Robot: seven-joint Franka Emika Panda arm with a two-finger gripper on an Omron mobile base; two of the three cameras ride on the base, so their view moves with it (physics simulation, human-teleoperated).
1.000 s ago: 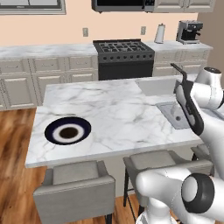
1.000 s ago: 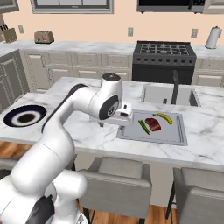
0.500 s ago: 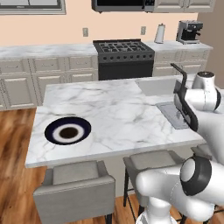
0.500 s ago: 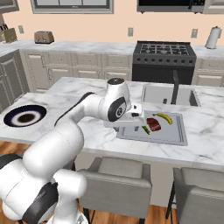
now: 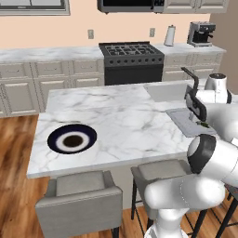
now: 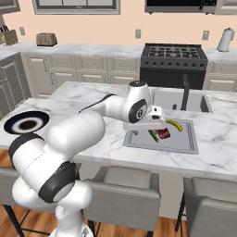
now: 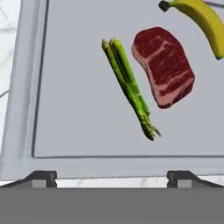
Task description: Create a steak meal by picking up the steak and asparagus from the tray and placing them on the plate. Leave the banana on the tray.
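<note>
**Op:** I am holding the gripper (image 7: pixel 112 178) above the near rim of the tray (image 7: pixel 65 109), jaws spread wide, nothing between them. In the hand view the two finger tips are sitting at 7 and 5 o'clock, straddling the tray's edge.

**Obs:** Where are the task items lying?

**Op:** All three are resting on the tray. The asparagus (image 7: pixel 129 87) is lying slightly right of centre, running from 11 toward 5 o'clock. The steak (image 7: pixel 164 65) is lying just beside it at 1 o'clock, apart from it by a thin gap. The banana (image 7: pixel 201 19) is sitting in the far corner at 1 o'clock, close to the steak; I cannot tell whether they are touching.

**Obs:** And the plate?

**Op:** In the left base view the plate (image 5: pixel 72 138) is sitting at 9 o'clock on the island counter (image 5: pixel 116 121), well apart from the tray (image 5: pixel 186 122). In the right base view I am seeing the tray (image 6: pixel 162 139) beside the sink (image 6: pixel 178 99).

**Obs:** Why the wide jaws?

**Op:** My judgement: I am staging for a first pick, and neither item has reached the plate. The asparagus is nearest the fingers and thin, so I am expecting to need a low descent and jaws turned across the stalk. Risk: nudging the steak alongside.
</note>
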